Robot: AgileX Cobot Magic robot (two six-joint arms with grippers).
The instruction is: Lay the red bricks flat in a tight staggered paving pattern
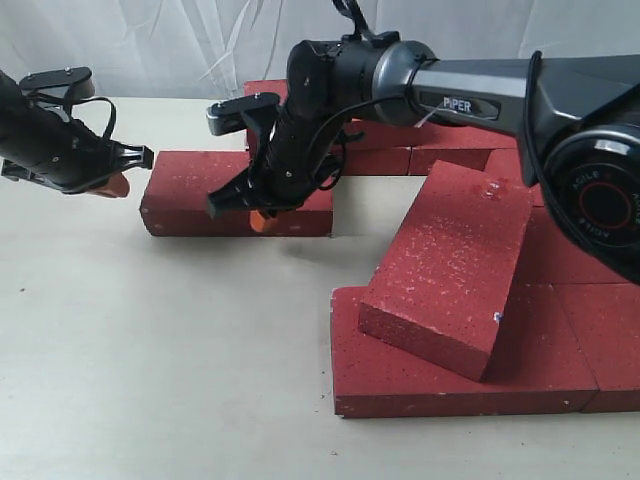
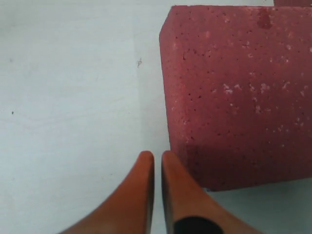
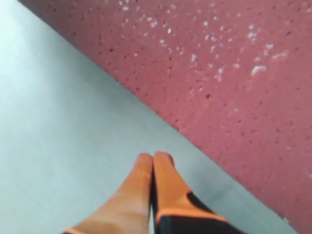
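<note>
A lone red brick (image 1: 195,185) (image 2: 239,92) (image 3: 219,73) lies flat on the table left of the group. My left gripper (image 1: 118,185) (image 2: 157,156) is shut and empty, just off that brick's left end. My right gripper (image 1: 262,215) (image 3: 153,158) reaches across the middle and is shut and empty, with its tips low at the brick's front side. Another brick (image 1: 450,265) lies tilted, propped on the flat bricks (image 1: 440,385) at the front right. More bricks (image 1: 400,155) lie in a row at the back.
Pale tabletop (image 1: 150,350) stretches out in front of and left of the bricks. A white curtain (image 1: 180,40) hangs behind. The right arm's dark body (image 1: 480,95) spans over the back row of bricks.
</note>
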